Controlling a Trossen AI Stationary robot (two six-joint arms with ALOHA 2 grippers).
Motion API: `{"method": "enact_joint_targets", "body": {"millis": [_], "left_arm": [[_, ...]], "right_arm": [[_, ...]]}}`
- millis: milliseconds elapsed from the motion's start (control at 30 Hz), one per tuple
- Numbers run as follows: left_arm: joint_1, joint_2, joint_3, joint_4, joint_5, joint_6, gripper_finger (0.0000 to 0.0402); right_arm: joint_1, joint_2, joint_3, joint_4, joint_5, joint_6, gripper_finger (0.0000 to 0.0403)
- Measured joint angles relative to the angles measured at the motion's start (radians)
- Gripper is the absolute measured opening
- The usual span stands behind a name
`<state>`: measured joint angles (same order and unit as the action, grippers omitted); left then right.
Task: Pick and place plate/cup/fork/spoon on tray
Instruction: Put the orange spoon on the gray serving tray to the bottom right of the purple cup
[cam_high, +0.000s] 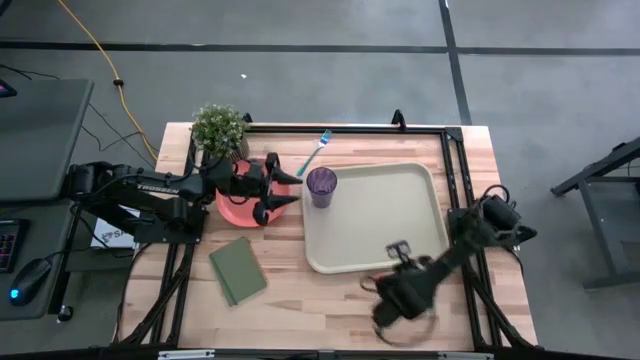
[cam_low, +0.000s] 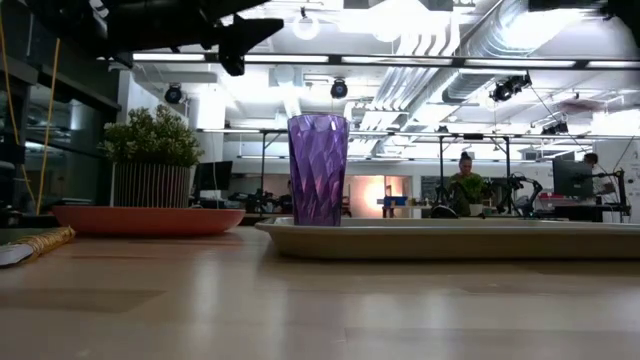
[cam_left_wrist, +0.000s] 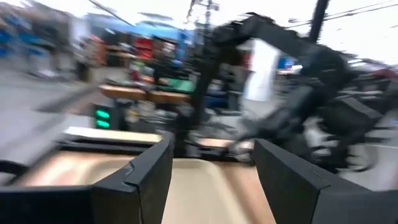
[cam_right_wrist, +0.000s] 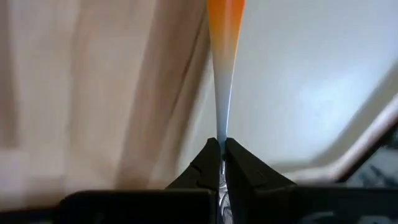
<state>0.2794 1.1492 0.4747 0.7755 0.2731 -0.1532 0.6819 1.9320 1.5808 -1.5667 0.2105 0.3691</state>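
**Spoon pinched at the tray's near edge; plate and fork not yet placed**

We take the tray (cam_high: 375, 215) as our landmark. It lies on the counter (cam_high: 330, 310) with the cup (cam_high: 321, 185) standing upright in its far-left corner, so that piece looks done. The plate (cam_high: 236, 208) sits on the counter just off the tray's left side, beside the potted plant (cam_high: 219, 128), and the left arm reaches over it. Its left pincer (cam_high: 283, 190) hangs above the plate's tray-side rim, fingers (cam_left_wrist: 146, 177) spread wide and holding nothing. A green pad (cam_high: 238, 270) lies on the counter near the tray's front-left corner.

The step in hand, as we judge it, is the spoon. The right pincer (cam_right_wrist: 222, 154) is pressed together on the spoon (cam_right_wrist: 225, 56), pinching its slim shaft while the orange handle tip points away over the counter next to the tray's rim. From above, that arm hovers at the tray's front edge, toward its right end.

Next we would expect the spoon to be carried over the rim and released flat inside the tray, well apart from the cup.

The fork (cam_high: 314, 155) lies on the counter just beyond the tray's far-left corner, untouched.

We cannot see the spoon's bowl. From above the arm hides all of the spoon but its orange tip, and the low view misses it too.
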Motion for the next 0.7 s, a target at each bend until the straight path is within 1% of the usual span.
{"method": "enact_joint_targets", "body": {"millis": [67,133,200,267,367,400,467,600,700], "left_arm": [[0.000,0.000,0.004,-0.007,0.076,-0.052,0.0209],[-0.001,0.000,0.023,-0.058,0.150,-0.101,0.0209],[-0.016,0.004,0.051,-0.142,0.183,-0.150,0.0209],[-0.041,0.016,0.079,-0.252,0.181,-0.158,0.0209],[-0.091,0.055,0.127,-0.407,0.112,-0.168,0.0209],[-0.108,0.074,0.136,-0.430,0.085,-0.175,0.0209],[-0.142,0.122,0.149,-0.444,0.073,-0.202,0.0209],[-0.212,0.227,0.192,-0.411,0.158,-0.290,0.0209],[-0.266,0.305,0.240,-0.406,0.163,-0.384,0.0209]], "right_arm": [[-0.058,0.001,-0.001,-0.007,0.029,-0.084,0.0000],[-0.108,0.002,0.000,-0.011,0.063,-0.133,0.0000],[-0.146,0.004,0.007,-0.004,0.103,-0.184,0.0000],[-0.175,0.003,0.022,-0.002,0.138,-0.225,0.0000],[-0.201,0.003,0.051,0.035,0.174,-0.276,0.0000],[-0.207,0.003,0.061,0.056,0.181,-0.300,0.0000],[-0.216,0.003,0.074,0.111,0.195,-0.351,0.0000],[-0.235,0.003,0.076,0.240,0.209,-0.442,0.0000],[-0.249,0.003,0.075,0.323,0.226,-0.458,0.0000]]}}
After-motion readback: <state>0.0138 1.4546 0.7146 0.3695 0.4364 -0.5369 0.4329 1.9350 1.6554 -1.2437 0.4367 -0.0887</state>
